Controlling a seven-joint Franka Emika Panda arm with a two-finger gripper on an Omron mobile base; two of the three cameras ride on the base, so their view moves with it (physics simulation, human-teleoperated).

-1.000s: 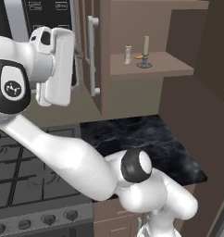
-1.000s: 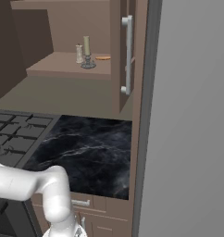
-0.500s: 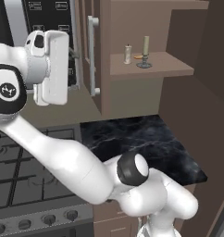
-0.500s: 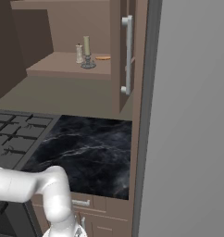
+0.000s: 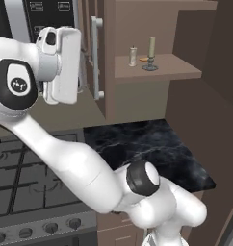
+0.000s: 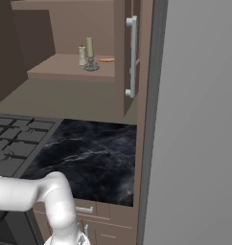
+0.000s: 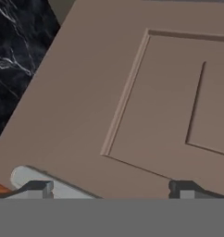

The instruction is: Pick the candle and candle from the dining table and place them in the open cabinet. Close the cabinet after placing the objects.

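Note:
Both candles stand on the shelf of the open cabinet [image 5: 161, 72]: the short stub [image 5: 133, 56] and the slim stick on its grey dish base [image 5: 150, 54], also in the right base view as the stub [image 6: 82, 55] and the stick [image 6: 89, 49]. The cabinet door [image 5: 109, 57] stands swung out, edge-on, with its silver bar handle [image 5: 96, 57]. My hand [image 5: 65, 65] hovers just left of that door. In the hand view my gripper [image 7: 111, 190] is open, with nothing between its fingertips [image 7: 40, 189], facing the door's panelled front [image 7: 146, 102] from close by.
The black marble dining table [image 5: 147, 144] lies below the cabinet, with a gas stove [image 5: 27, 168] to its left and a microwave [image 5: 46, 14] above that. A small orange item [image 6: 106, 60] lies on the shelf. A tall grey wall [image 6: 199, 119] stands on the right.
My hand has shifted a little to the right, closer to the door handle. The door and both candles have not moved.

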